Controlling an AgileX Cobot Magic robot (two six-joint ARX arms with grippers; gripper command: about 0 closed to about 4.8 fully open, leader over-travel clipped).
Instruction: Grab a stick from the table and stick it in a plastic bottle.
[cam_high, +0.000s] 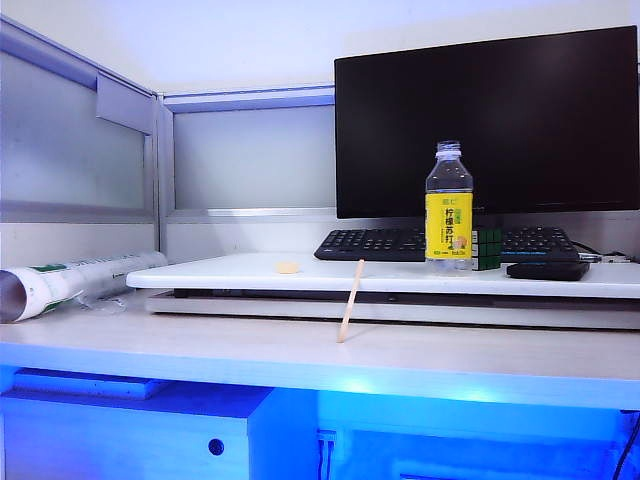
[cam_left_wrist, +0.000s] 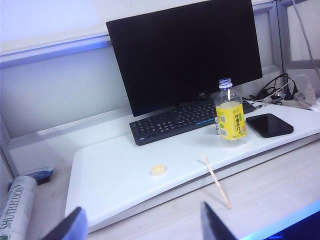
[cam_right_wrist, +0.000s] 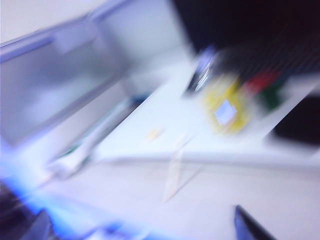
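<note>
The desk (cam_high: 200, 360) is a wide white surface with a raised flat white board (cam_high: 220, 272) on it, and it fills the lower half of the exterior view. Behind the board a large black monitor (cam_high: 487, 120) stands dark, with a black keyboard (cam_high: 372, 243) at its foot. A rolled white tube (cam_high: 70, 282) lies on the desk at the far left of the exterior view, beside the board's edge.

The plastic bottle (cam_high: 449, 206) stands upright on the board in front of the monitor, its yellow label facing the camera and its narrow neck uncapped. A puzzle cube (cam_high: 487, 248) sits just beside it, and a dark phone (cam_high: 547, 269) lies flat on the board near that. A small pale-yellow blob (cam_high: 287, 267) rests on the board, well apart from the bottle.

The stick (cam_high: 351, 301) leans tilted, its upper end against the board's front edge and its lower end on the desk below. Nothing holds it.

Neither arm shows in the exterior view. The left claw (cam_left_wrist: 142, 226) appears only at the edge of the left wrist view, its two dark fingertips (cam_left_wrist: 214, 225) spread apart with nothing between them, back from the stick (cam_left_wrist: 216, 173). The right wrist view is heavily blurred; one dark fingertip (cam_right_wrist: 250, 226) of the right claw shows at the picture's edge, and that claw is spread wide.
</note>
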